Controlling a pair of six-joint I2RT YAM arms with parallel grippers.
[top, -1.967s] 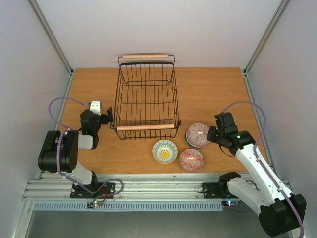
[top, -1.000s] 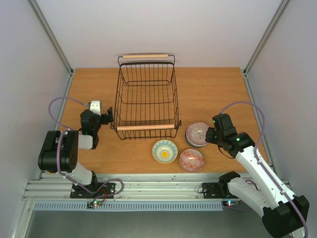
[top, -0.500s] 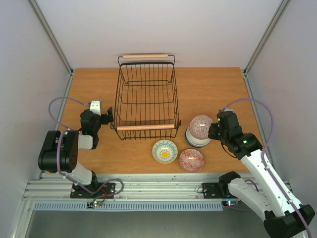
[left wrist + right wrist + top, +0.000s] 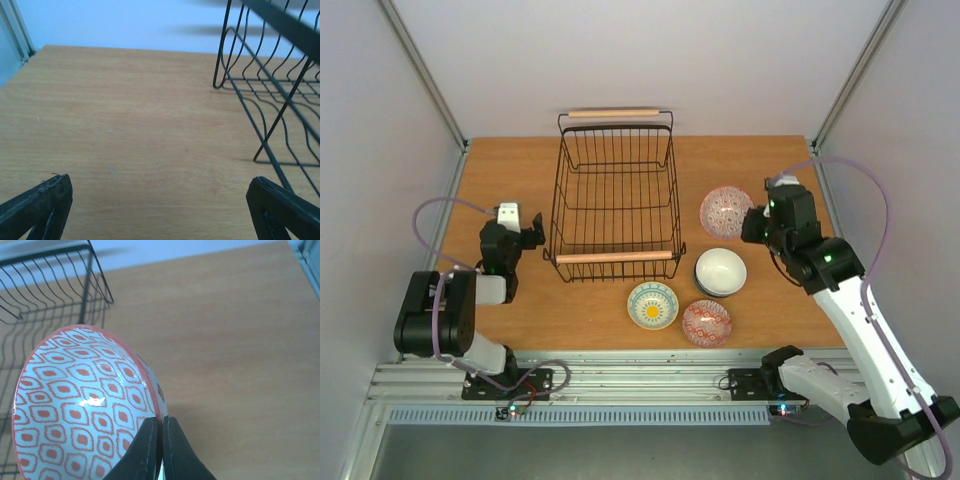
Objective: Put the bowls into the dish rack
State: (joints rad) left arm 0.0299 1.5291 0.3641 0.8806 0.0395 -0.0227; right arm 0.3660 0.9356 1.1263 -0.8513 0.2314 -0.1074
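My right gripper (image 4: 752,226) is shut on the rim of a red-patterned bowl (image 4: 725,211) and holds it in the air right of the black wire dish rack (image 4: 616,196). In the right wrist view the gripper (image 4: 161,427) pinches the bowl (image 4: 75,405) by its rim, with the rack (image 4: 50,280) at upper left. A plain pale bowl (image 4: 720,271), a yellow-and-teal bowl (image 4: 652,304) and another red bowl (image 4: 706,322) sit on the table in front of the rack. My left gripper (image 4: 534,233) is open and empty beside the rack's left side (image 4: 270,95).
The wooden table (image 4: 750,170) is bounded by frame rails left and right. The rack has two wooden handles, one near (image 4: 615,257) and one far (image 4: 613,113).
My right gripper has closed on the red-patterned bowl, lifted it off the pale bowl beneath and carried it up and back, beside the rack. The left arm has barely moved.
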